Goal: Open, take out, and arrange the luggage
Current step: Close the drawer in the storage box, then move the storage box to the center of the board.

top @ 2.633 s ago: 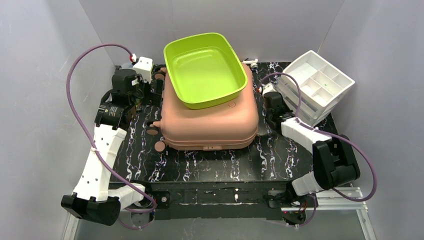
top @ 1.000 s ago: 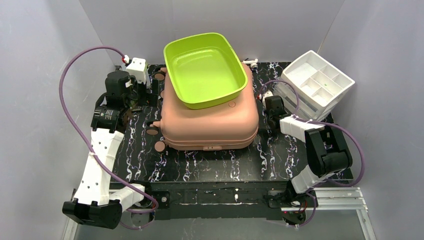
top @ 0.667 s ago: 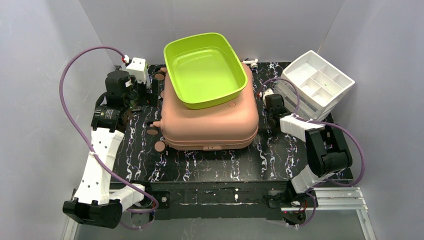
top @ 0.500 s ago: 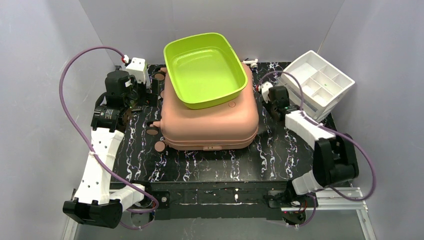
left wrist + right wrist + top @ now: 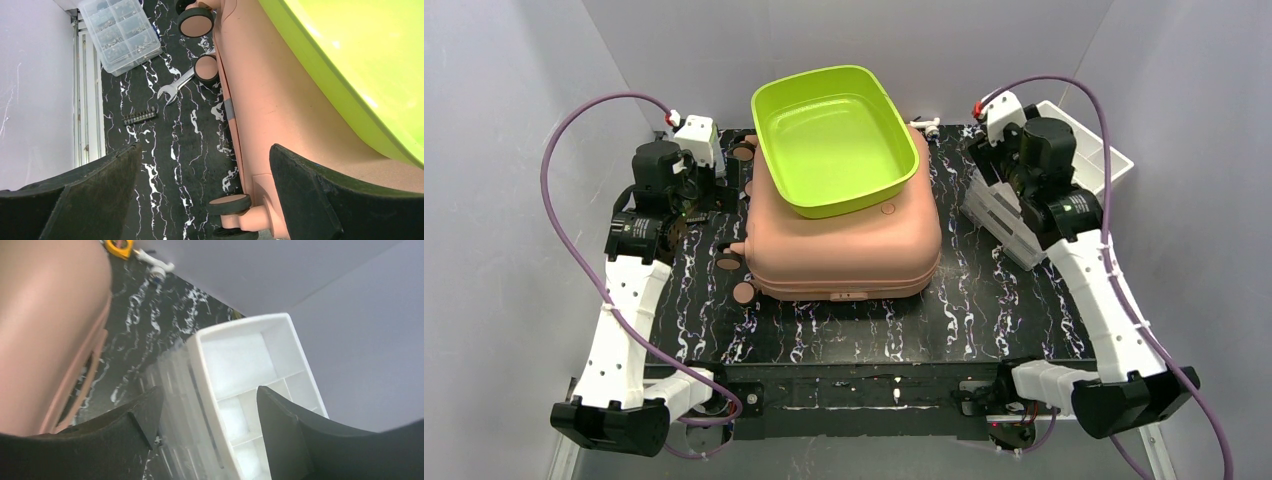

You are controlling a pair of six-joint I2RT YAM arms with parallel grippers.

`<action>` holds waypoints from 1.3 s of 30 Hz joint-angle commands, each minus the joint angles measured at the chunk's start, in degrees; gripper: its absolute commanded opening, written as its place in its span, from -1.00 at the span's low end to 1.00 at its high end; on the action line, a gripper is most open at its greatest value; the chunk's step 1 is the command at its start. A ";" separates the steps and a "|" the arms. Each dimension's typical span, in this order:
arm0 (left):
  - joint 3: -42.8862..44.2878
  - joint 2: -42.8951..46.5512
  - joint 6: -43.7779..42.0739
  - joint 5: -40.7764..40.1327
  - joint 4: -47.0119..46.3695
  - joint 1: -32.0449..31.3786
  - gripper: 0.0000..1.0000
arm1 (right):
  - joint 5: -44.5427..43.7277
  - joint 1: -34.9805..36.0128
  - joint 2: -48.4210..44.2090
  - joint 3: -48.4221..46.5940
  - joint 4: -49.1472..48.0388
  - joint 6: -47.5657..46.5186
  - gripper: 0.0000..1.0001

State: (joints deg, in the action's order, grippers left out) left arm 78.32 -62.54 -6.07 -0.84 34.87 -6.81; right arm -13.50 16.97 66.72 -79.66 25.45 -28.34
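Closed salmon-pink luggage (image 5: 844,245) lies flat on the black marbled table (image 5: 874,330), a lime-green tray (image 5: 834,135) on its lid, with the left gripper (image 5: 204,150) spread empty beside the luggage's left side and the right gripper (image 5: 209,390) spread empty right of the luggage, above a white organizer (image 5: 240,360).

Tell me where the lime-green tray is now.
In the top view, the lime-green tray rests on the closed pink suitcase, toward its far end.

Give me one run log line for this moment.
suitcase: closed, flat | green tray: on suitcase | left gripper: open, beside suitcase | right gripper: open, over white organizer | held: nothing
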 commanded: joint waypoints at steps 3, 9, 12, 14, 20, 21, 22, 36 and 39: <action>-0.72 2.27 0.31 0.79 0.11 0.56 0.97 | -12.04 -1.00 4.16 4.93 -3.41 -3.19 0.55; -1.25 3.08 0.01 2.98 0.02 0.62 0.97 | -11.46 -6.74 8.78 3.61 -1.99 -1.61 0.51; -1.41 3.18 0.04 3.15 0.01 0.70 0.97 | -8.58 -10.42 10.27 2.87 -1.48 -0.81 0.45; -1.34 3.26 0.15 3.17 0.02 0.74 0.97 | -6.96 -12.44 11.57 2.12 -0.54 -0.40 0.41; -1.20 3.55 0.16 3.16 -0.07 0.83 0.97 | -2.39 -15.13 13.81 1.91 2.68 0.92 0.16; -1.12 3.47 0.04 3.07 -0.02 0.91 0.97 | -1.69 -15.16 13.61 2.02 3.16 1.22 0.11; -0.93 3.47 -0.06 2.89 0.01 0.92 0.97 | -1.03 -15.13 13.35 2.26 3.56 1.48 0.05; 11.39 -3.92 -3.06 2.56 4.27 0.83 0.97 | -2.45 -15.15 12.84 -2.18 12.19 12.19 -0.97; 13.76 -6.25 -3.27 3.26 4.90 0.74 0.97 | -3.68 -15.07 12.47 -4.09 13.86 17.04 -0.97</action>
State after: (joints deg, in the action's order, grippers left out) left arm 88.60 -66.54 -8.19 1.50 37.52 -6.17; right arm -14.61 2.20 80.36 -78.74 36.18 -19.35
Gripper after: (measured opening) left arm 0.984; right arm 0.045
